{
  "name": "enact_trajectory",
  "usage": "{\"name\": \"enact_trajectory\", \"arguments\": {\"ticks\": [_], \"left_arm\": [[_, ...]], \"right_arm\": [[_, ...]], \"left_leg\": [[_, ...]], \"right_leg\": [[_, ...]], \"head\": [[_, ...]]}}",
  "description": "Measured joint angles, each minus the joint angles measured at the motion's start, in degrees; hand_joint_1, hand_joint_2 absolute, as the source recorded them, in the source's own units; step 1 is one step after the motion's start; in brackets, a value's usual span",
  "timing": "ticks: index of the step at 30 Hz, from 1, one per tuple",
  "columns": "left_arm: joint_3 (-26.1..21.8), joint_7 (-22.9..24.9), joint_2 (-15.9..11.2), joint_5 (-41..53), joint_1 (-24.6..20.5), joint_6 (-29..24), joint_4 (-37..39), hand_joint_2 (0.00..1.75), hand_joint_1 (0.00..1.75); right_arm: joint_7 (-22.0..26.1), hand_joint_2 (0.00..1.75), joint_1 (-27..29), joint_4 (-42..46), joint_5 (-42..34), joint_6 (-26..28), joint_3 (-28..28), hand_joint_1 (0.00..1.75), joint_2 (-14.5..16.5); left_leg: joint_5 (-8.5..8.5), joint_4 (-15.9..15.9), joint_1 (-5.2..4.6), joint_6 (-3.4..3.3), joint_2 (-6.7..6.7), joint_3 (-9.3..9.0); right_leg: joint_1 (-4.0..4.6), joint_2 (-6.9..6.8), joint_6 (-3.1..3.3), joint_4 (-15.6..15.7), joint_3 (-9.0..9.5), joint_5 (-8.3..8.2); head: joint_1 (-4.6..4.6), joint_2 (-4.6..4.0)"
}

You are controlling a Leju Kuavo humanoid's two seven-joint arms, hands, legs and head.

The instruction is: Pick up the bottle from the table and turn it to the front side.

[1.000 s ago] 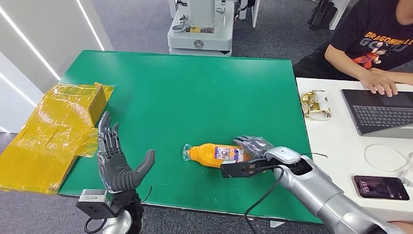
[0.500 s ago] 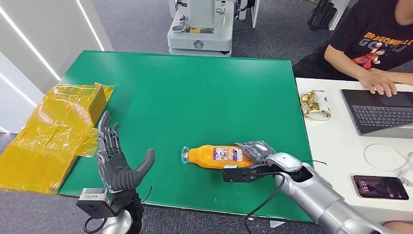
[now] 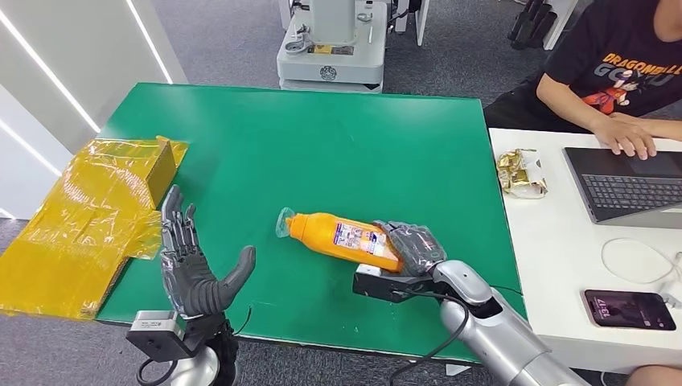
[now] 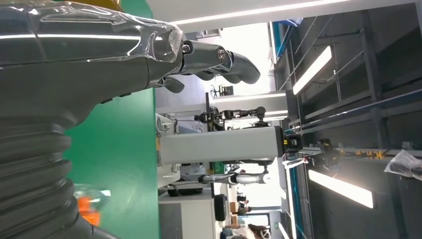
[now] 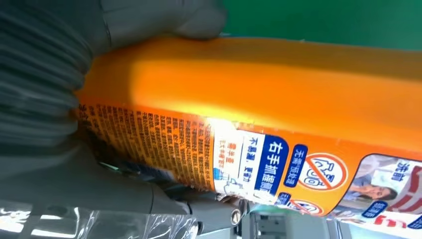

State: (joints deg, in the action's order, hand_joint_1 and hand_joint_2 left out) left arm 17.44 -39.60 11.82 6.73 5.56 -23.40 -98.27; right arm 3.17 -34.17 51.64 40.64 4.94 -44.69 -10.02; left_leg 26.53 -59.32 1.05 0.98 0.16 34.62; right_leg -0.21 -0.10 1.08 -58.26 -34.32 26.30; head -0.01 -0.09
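So the right hand [image 3: 414,248] has its fingers wrapped around the base end of the orange bottle [image 3: 342,236], cap end tilted away over the green table [image 3: 322,145]. Well apart from the bottle, the left hand [image 3: 191,261] is spread, holding nothing.

Orange bottle [image 3: 342,236] with a clear plastic cap and a printed label showing blue and red marks, lying tilted, cap end pointing toward my left, its base end gripped in my right hand [image 3: 414,249] above the green desk [image 3: 322,145].
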Motion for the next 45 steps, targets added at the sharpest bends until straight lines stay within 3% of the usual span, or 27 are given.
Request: {"name": "enact_trajectory", "arguments": {"ticks": [5,17,24,34,40,45], "left_arm": [[0.0,0.0,0.8,-3.7,-0.1,0.3,0.0,1.75,0.0],[2.9,0.1,1.2,-8.0,-3.2,0.4,2.6,1.75,0.0],[5.0,3.8,0.6,-19.4,-3.9,10.4,3.7,1.75,0.0],[5.7,5.6,-0.3,-20.9,-3.9,12.7,3.7,1.75,0.0],[5.7,6.6,-0.5,-25.4,-3.9,18.7,3.7,1.75,0.0],[5.6,7.7,-0.5,-25.8,-4.5,19.4,3.8,1.75,0.0]], "right_arm": [[3.6,1.75,3.5,1.7,1.6,8.7,3.7,1.75,3.4],[12.9,1.75,6.6,2.3,-0.5,20.2,8.2,1.75,9.1],[13.2,1.75,8.0,2.6,0.0,17.9,8.9,1.75,9.8],[13.4,1.75,9.1,2.9,0.8,15.4,9.3,1.75,9.9],[13.4,1.75,10.9,4.2,1.4,14.9,9.8,1.75,9.9],[13.7,1.75,13.2,6.3,1.9,15.1,10.1,1.75,10.0]], "left_leg": [[0.0,0.0,0.0,0.0,0.01,-0.01],[-0.01,0.0,0.0,0.0,0.03,-0.03],[0.0,0.0,0.0,0.0,0.03,-0.02],[-0.01,0.0,0.0,0.0,0.02,-0.02],[0.0,0.0,0.0,0.0,0.01,-0.01],[0.0,0.0,0.0,0.0,0.02,-0.01]], "right_leg": [[0.0,0.01,0.0,0.0,-0.01,0.0],[0.0,0.02,0.0,0.0,0.0,-0.01],[0.0,0.02,0.0,0.0,-0.01,-0.01],[0.0,0.02,0.0,0.0,0.0,-0.01],[0.0,0.0,0.0,0.0,0.0,-0.01],[0.0,0.01,0.0,0.0,-0.01,0.0]], "head": [[-0.02,0.0],[-0.01,0.0],[-0.01,0.0],[-0.01,0.0],[-0.01,0.0],[-0.01,0.0]]}}
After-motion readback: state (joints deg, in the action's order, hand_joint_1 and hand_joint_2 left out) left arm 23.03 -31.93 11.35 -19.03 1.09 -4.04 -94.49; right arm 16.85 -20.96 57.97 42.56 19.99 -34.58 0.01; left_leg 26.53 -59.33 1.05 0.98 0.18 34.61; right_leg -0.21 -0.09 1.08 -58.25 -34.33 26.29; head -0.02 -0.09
